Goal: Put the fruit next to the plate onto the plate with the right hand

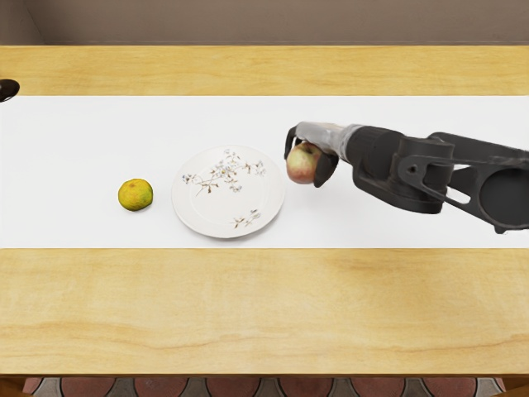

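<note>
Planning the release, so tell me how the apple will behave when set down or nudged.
The apple looks round, so it will probably roll if released on the rim of the plate. It seems firm; the right robot hand curled around it shows no denting. Its smooth skin might slip.

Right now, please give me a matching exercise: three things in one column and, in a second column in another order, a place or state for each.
1. apple
2. orange
3. plate

A. bears a flower pattern
B. held in the right hand
C. lies farthest left

Pairs: 1-B, 2-C, 3-A
</note>
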